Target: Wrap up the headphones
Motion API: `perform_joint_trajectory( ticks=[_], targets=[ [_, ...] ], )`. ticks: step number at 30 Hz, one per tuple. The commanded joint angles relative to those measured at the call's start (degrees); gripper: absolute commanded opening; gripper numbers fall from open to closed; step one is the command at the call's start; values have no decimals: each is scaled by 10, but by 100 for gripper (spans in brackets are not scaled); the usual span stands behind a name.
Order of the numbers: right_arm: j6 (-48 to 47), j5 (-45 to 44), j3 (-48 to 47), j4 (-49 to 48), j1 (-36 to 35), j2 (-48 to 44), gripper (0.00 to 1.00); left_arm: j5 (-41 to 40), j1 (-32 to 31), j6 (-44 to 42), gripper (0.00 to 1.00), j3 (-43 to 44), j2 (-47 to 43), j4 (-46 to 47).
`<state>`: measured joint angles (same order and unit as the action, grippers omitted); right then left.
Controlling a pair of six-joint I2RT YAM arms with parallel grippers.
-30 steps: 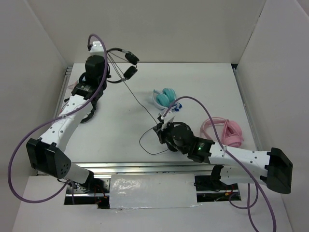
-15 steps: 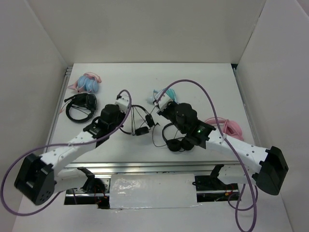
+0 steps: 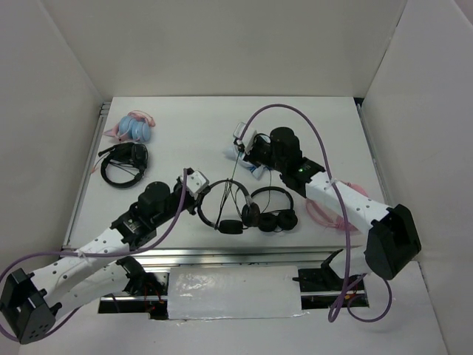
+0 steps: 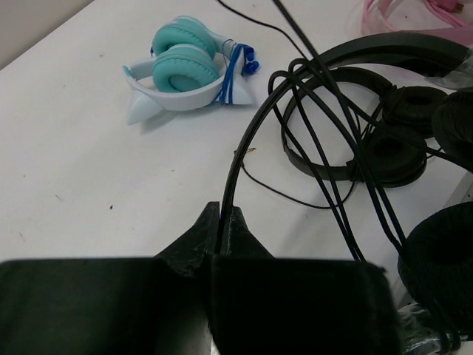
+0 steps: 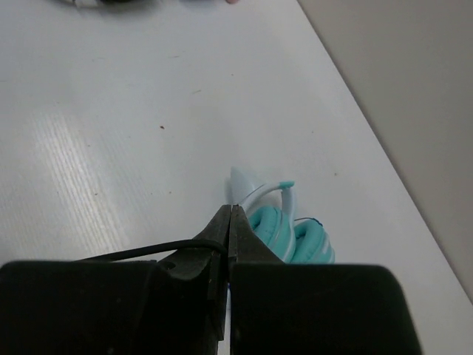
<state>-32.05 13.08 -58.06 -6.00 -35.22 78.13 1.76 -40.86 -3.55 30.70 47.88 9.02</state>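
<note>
The headphones [image 3: 230,226] are held up in the air at the front centre, a thin black headband with round earcups and the thin cable [image 3: 232,185] looped over the band. My left gripper [image 3: 199,196] is shut on the headband; the left wrist view shows the jaws [image 4: 222,212] pinching the band [image 4: 255,129], with several cable strands [image 4: 336,159] crossing it and one earcup [image 4: 443,255] at the right. My right gripper [image 3: 242,154] is farther back, shut on the cable [image 5: 148,251], which runs taut down to the headband. Its jaws [image 5: 231,212] hover over the teal-and-white pair.
Another black pair [image 3: 275,218] with a thin trailing cable lies right beside the headphones, also seen in the left wrist view [image 4: 347,159]. The teal-and-white pair [image 3: 253,168] sits under my right gripper. A pink pair [image 3: 353,198] is at the right. A pink-and-blue pair [image 3: 135,126] and a black headset [image 3: 122,164] are far left.
My left gripper has pulled the headphones nearer and to the front centre. My right gripper has moved back toward the teal pair, drawing the cable taut.
</note>
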Motion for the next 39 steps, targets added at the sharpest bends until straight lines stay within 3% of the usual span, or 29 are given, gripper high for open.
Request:
perform_joint_trajectory(
  ticks=[1,9,16,21,25,28,37,39],
  targets=[
    [4,52,-53,-11,22,24,0,18,-29,-15,0,18,-5,5],
    [51,128,-45,-10,54,69,0,-11,-50,-23,0,36,-23,1],
    [116,306,-24,-44,54,98,15,-33,-51,-43,0,140,-31,37],
    [222,408,3,-192,39,130,31,-73,-50,-11,0,248,16,23],
    [308,415,-6,-276,16,170,44,-88,-51,15,0,336,44,7],
    [367,396,-20,-331,-9,212,48,-102,-51,24,0,391,60,-9],
    [513,370,-69,-460,-44,323,45,-178,-50,22,0,585,127,-88],
    [524,353,-90,-466,-56,351,51,-176,-50,16,0,617,143,-88]
  ],
)
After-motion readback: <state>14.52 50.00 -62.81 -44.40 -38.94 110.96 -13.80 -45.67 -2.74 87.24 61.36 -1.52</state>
